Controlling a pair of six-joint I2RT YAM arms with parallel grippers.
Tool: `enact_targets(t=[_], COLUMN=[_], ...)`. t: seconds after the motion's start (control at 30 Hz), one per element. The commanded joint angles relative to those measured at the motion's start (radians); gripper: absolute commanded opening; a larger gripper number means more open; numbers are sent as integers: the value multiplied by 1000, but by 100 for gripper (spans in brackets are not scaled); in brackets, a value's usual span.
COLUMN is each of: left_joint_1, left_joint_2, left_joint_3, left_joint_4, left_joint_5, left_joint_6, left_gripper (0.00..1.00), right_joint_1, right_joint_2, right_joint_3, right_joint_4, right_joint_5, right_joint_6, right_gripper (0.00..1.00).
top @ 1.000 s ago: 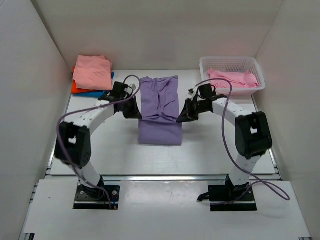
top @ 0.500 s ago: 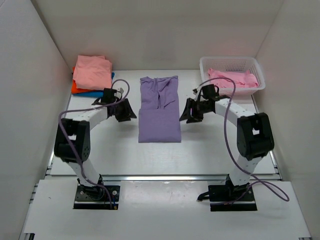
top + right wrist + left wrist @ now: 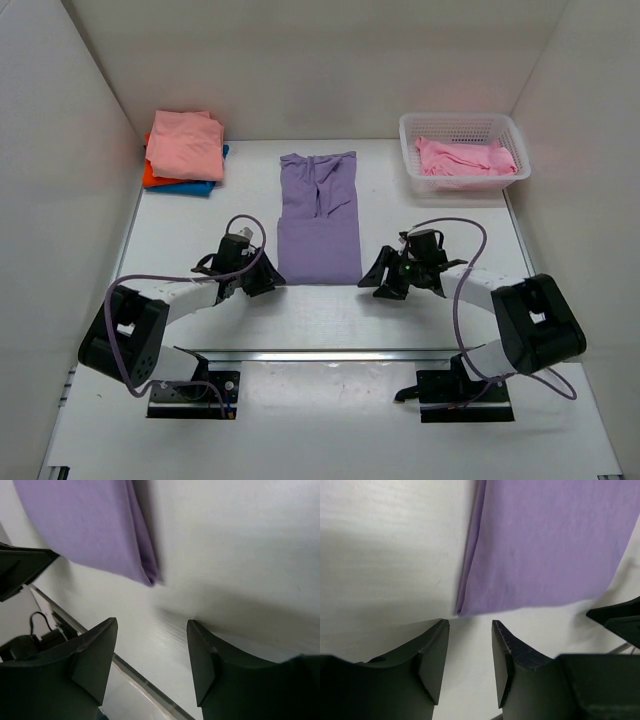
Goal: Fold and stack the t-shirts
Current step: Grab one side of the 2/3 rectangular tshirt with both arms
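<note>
The lavender-purple t-shirt [image 3: 319, 215] lies folded lengthwise in the table's middle, its near edge facing the arms. My left gripper [image 3: 268, 284] is open and empty, low on the table just short of the shirt's near left corner [image 3: 465, 607]. My right gripper [image 3: 373, 283] is open and empty, low beside the near right corner [image 3: 148, 575]. A stack with a salmon-pink shirt [image 3: 185, 143] on top of orange-red [image 3: 152, 176] and blue [image 3: 195, 186] ones sits at the back left. A brighter pink shirt [image 3: 463, 158] lies in the basket.
The white mesh basket [image 3: 410, 135] stands at the back right. White walls enclose the table on three sides. The table's metal front edge [image 3: 330, 355] runs just behind both grippers; it shows in the right wrist view [image 3: 130, 672].
Both grippers have let go of the shirt's sides and moved toward the near edge, lowering to the table by the shirt's near corners. The shirt's near end now lies flatter.
</note>
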Motion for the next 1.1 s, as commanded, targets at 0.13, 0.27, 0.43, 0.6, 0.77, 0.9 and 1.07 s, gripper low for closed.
enact_targets(t=[0.13, 0.27, 0.43, 0.6, 0.77, 0.9, 1.07], left_joint_1=[-5, -18, -36, -76, -140, -145, -82], left_joint_2=[136, 181, 82, -182, -400, -497, -438], left_joint_3=[73, 68, -2, -108, -183, -228, -116], left_joint_4=[123, 196, 66, -158, -270, -284, -281], left_joint_5=[-78, -2, 45, 47, 98, 124, 139], left_joint_6=[-63, -58, 38, 84, 48, -8, 33], left_gripper=[51, 8, 0, 0, 0, 0, 0], right_joint_1=[32, 44, 101, 179, 242, 233, 111], right_joint_2=[196, 272, 165, -39, -286, -426, -439], right_joint_3=[57, 102, 23, -162, -294, -344, -283], right_joint_4=[229, 245, 145, 53, -5, -47, -61], right_joint_5=[34, -17, -2, -11, -52, -81, -167], right_joint_6=[74, 55, 18, 27, 92, 127, 95], right_gripper=[53, 1, 0, 1, 0, 0, 0])
